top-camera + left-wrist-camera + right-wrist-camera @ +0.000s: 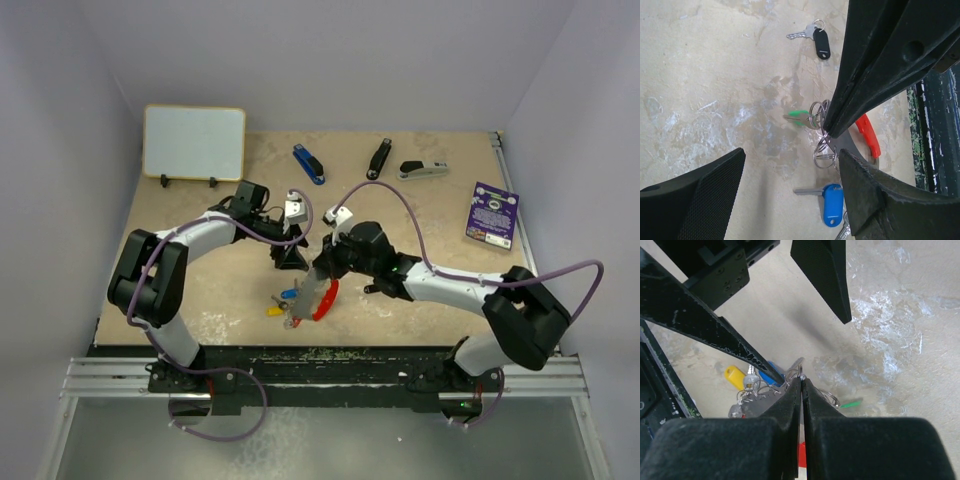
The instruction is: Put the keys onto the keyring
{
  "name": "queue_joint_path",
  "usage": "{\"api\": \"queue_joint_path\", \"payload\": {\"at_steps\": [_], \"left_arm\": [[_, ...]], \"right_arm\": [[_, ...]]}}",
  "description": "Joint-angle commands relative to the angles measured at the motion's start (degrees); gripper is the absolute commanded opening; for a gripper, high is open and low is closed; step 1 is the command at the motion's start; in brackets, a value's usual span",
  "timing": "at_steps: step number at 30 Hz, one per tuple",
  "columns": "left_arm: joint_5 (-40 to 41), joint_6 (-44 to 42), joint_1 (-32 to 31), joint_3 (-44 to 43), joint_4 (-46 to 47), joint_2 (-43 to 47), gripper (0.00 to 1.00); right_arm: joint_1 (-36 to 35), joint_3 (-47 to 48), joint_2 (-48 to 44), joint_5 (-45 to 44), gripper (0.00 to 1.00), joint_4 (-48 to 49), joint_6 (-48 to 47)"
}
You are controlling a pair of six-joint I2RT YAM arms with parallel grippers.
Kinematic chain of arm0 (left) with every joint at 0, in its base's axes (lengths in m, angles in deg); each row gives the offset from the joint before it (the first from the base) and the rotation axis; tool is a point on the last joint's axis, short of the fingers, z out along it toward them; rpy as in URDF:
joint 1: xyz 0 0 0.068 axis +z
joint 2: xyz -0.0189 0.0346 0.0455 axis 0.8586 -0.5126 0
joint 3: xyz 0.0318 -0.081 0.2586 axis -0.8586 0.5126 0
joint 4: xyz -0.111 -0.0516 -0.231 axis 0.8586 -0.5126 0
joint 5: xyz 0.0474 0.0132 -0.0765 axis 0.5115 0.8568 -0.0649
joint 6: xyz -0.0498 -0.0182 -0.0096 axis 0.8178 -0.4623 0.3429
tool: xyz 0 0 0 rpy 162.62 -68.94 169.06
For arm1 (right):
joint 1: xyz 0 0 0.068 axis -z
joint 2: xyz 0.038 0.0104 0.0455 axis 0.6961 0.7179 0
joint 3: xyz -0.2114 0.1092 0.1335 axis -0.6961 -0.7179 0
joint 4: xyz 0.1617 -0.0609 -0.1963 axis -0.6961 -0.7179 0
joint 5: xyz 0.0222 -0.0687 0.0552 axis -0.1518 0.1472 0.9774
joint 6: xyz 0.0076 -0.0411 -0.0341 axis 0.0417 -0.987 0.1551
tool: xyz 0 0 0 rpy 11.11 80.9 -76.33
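Mottled beige bench [215,300]: right claw [801,382] pinches the keyring [869,137] tight; left claw [291,258] hangs spread wide, empty, just beside it.

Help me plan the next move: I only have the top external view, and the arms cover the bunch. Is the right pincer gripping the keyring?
Observer: Yes. Both wrist views show the right pincer shut, its tips pinching a wire loop of the keyring.
Operator: And the left pincer?
Observer: The left pincer is open and holds nothing. Its fingers stand apart right at the bunch.
Operator: Anything hidden under the right arm?
Observer: A green key lies against the rings at the right pincer's tips. Whether it is threaded on, I cannot tell.
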Motion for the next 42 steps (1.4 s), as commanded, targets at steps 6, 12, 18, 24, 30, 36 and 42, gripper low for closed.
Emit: {"api": "queue_joint_path", "payload": {"at_steps": [6,12,18,24,30,36,42], "left_arm": [[-7.89,-3.16,-0.12,-2.79,0.05,1.32,0.79],[-9.12,-4.04,-0.54,-2.19,-0.74,2.03,0.73],[-9.44,-5.6,-0.82,-2.43,-2.57,2.07,0.66],[-8.9,-6.14,-1.2,-3.36,-3.12,1.94,0.6],[-9.05,-6.69,-1.69,-4.14,-3.73,1.68,0.47],[-9.52,-8.31,-2.1,-4.67,-5.95,1.39,0.4],[-10.4,-13.51,-2.32,-5.94,-11.77,0.28,0.39]], "right_arm": [[-0.39,-0.16,-4.18,1.05,0.0,0.49,-0.03],[-0.41,-0.5,-5.45,1.09,0.0,0.47,0.22],[-0.46,-0.47,-6.23,1.16,0.0,0.33,0.18],[-0.58,0.29,-6.71,2.62,0.0,-0.66,0.01],[-0.76,0.84,-6.53,3.37,0.0,-1.97,-0.35],[-0.85,0.86,-6.95,2.58,0.0,-1.9,-0.35],[-0.92,1.34,-6.99,2.23,0.0,-1.83,-0.43]]}}
